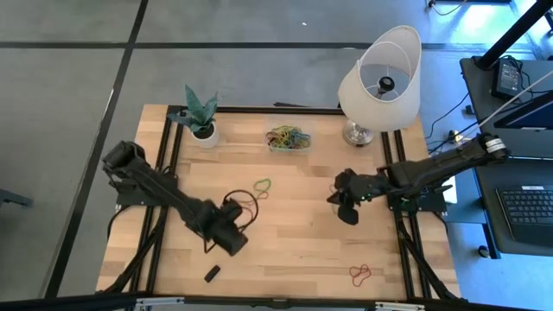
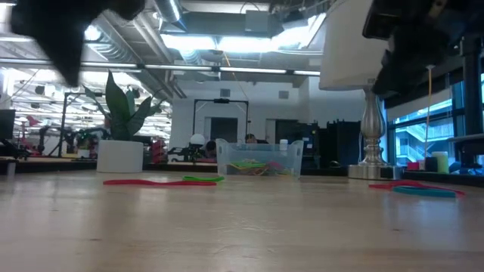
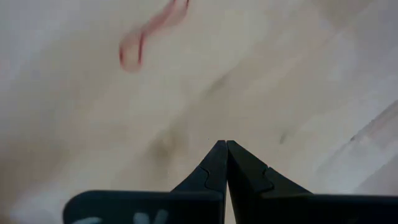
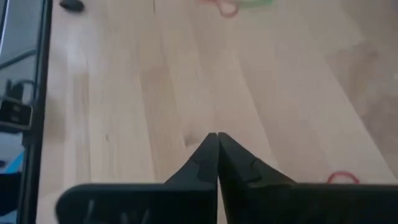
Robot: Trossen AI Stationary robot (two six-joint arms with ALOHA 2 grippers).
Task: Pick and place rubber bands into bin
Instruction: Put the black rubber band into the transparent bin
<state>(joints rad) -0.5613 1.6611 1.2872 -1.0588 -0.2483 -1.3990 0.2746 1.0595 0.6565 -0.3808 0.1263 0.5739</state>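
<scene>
The bin (image 1: 289, 142), a clear tub holding a tangle of coloured rubber bands (image 1: 287, 136), sits at the table's (image 1: 302, 250) far edge between the small potted plant (image 1: 202, 117) and the lamp (image 1: 380, 82). A loose green band (image 1: 262, 185) lies on the wood in front of the bin, and a red band (image 1: 360, 274) lies well away from the bin near the front edge. The left gripper (image 3: 225, 144) hangs in front of the bin towards the plant's side, the right gripper (image 4: 217, 135) towards the lamp's side; both have their fingers pressed together on nothing.
</scene>
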